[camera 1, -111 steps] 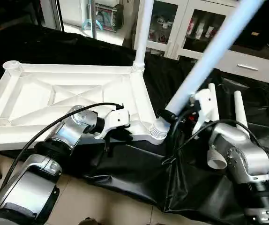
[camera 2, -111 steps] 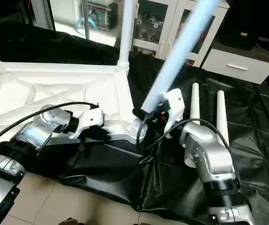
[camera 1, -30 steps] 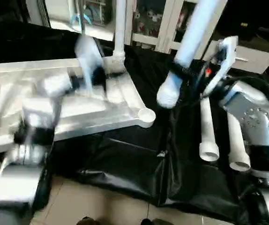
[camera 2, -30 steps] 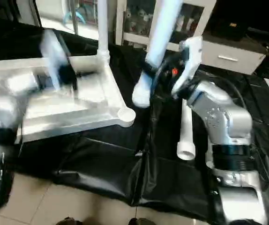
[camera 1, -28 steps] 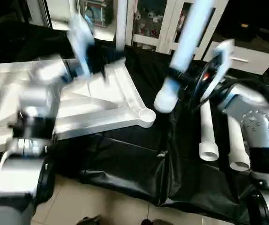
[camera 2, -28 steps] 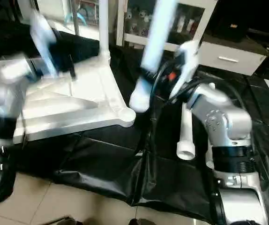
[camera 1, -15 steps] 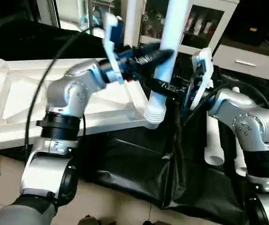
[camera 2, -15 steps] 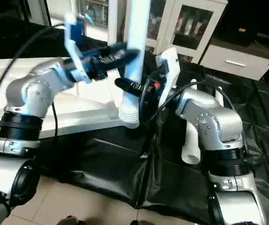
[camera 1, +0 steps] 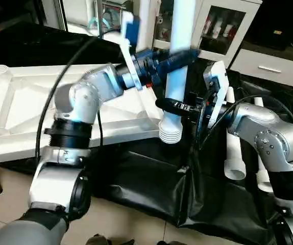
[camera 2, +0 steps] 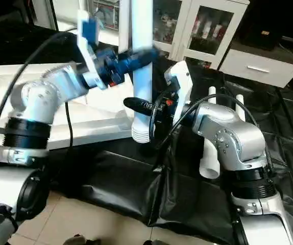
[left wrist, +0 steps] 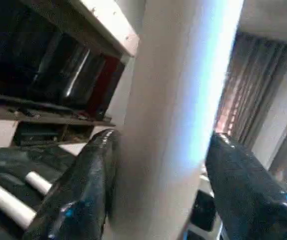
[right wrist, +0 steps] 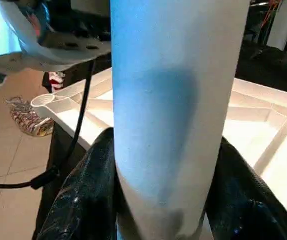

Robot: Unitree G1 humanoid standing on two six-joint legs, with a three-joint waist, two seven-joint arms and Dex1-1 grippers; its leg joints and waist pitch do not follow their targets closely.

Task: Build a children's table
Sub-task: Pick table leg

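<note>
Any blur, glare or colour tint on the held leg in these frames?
Head views: the held leg shows a bluish sheen, and the left gripper is slightly motion-smeared where its jaws close on the leg. Left wrist view: soft close-up, with a bright blue streak down the leg. Right wrist view: the leg reads strongly blue, the tabletop behind it fairly clear.

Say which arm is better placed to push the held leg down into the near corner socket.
Right, probably. The right gripper clamps the leg low, just above its ribbed end, which hangs at the tabletop corner. The left gripper grips higher, better for steadying.
</note>
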